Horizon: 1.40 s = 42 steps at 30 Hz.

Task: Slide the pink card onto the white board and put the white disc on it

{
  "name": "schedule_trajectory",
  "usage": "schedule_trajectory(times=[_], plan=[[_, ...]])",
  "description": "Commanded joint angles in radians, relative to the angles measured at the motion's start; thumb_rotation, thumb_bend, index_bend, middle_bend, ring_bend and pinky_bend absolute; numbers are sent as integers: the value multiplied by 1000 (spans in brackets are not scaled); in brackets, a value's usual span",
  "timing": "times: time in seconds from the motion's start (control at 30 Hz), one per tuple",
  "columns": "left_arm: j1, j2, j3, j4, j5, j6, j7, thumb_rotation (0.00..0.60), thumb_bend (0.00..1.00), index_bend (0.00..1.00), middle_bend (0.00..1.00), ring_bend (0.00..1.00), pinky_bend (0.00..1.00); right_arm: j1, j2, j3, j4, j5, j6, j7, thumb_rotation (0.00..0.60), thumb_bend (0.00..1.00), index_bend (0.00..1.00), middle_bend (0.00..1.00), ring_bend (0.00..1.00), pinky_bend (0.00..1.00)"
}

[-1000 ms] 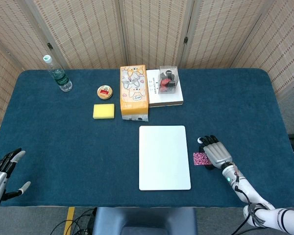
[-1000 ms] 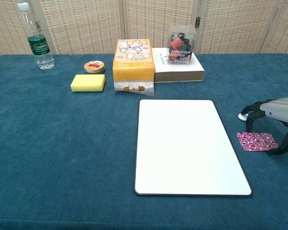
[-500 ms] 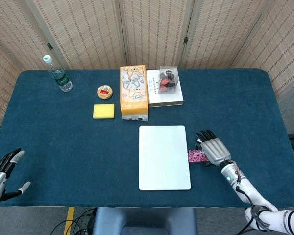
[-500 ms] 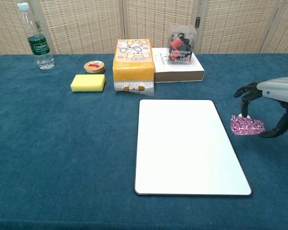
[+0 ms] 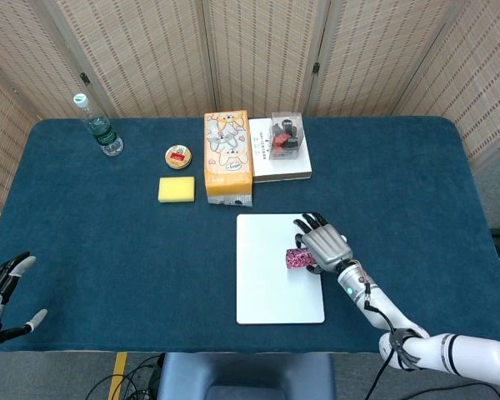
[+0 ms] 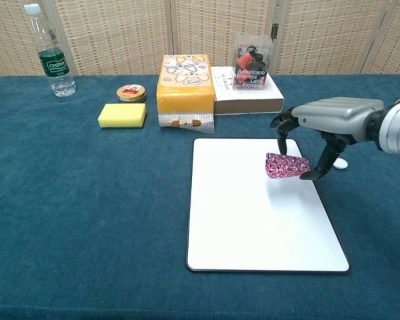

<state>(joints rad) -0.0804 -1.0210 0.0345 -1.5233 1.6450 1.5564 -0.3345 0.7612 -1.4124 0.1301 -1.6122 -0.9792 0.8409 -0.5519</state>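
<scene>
My right hand (image 5: pixel 323 243) (image 6: pixel 323 120) hangs over the right part of the white board (image 5: pixel 267 287) (image 6: pixel 247 227) and pinches the pink patterned card (image 5: pixel 297 257) (image 6: pixel 286 165) between thumb and fingers. The card is lifted and tilted above the board, casting a shadow on it. The white disc (image 6: pixel 340 163) lies on the blue cloth just off the board's right edge, partly hidden behind the hand in the chest view. My left hand (image 5: pixel 2 293) is at the table's near left corner, fingers apart, holding nothing.
Along the back stand a water bottle (image 5: pixel 98 125), a small round tin (image 5: pixel 178 156), a yellow sponge (image 5: pixel 177 189), an orange carton (image 5: pixel 227 156) and a white box (image 5: pixel 280 150) with a clear container on top. Blue cloth covers the table (image 5: pixel 108 250).
My right hand has carried the pink card leftward from the cloth beside the board to above the board's right part. The white disc stays where it was. The left hand has barely moved.
</scene>
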Motion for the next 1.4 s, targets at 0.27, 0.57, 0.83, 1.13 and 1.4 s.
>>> schedule_trajectory(times=[0.27,0.57,0.83,1.13,1.4], plan=[[2,2,-1,11,1,5,-16,600,293,0,90,111,220,60,-32,-22,31,95,-25,-65,600,131,120,66,0,0],[3,2,-5,12,-11,1,-18,600,294,0,90,111,220,76,10,-41,-24,121,-4,-70,600,112,0,35,0,0],[4,-3,-10,7,-22,-4,8,600,293,0,90,111,220,-29,133,-65,-72,-13,92,91,600,111,122,49,0,0],[-9,-18,-13,-19,-35,-40,83,600,294,0,90,111,220,-58,137,-81,93,-104,34,242,600,124,335,101,0,0],[-17,-22,-13,-21,-39,-60,91,600,294,0,90,111,220,-47,83,-72,201,-122,-6,275,600,143,380,135,0,0]])
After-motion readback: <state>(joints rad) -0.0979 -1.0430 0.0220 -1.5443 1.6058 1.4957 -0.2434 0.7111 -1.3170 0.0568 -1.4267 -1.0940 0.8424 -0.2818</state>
